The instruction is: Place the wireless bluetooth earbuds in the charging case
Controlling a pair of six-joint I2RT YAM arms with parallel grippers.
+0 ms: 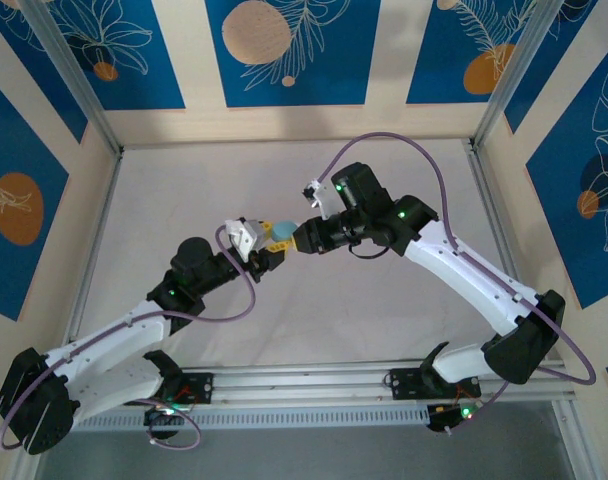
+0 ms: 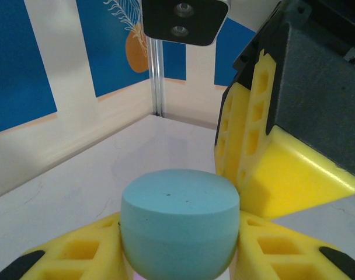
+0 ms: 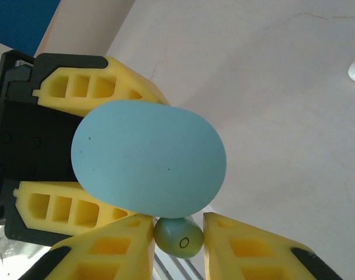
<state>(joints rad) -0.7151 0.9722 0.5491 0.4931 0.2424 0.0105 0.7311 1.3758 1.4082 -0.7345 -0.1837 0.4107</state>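
White tabletop (image 1: 384, 310) lies below, blue leaf-print panels (image 1: 134, 50) behind; left gripper (image 1: 267, 252) clamps the teal charging case (image 3: 148, 157) above the table's middle; right gripper (image 1: 302, 238) pinches a teal earbud (image 3: 178, 236) between its fingertips, just beside the case.

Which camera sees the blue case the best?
The right wrist view: the teal case shows its whole oval face, big and clear. The left wrist view shows the case side-on from close up, with its bottom cut off. The top external view shows the case as just a small, far-off speck.
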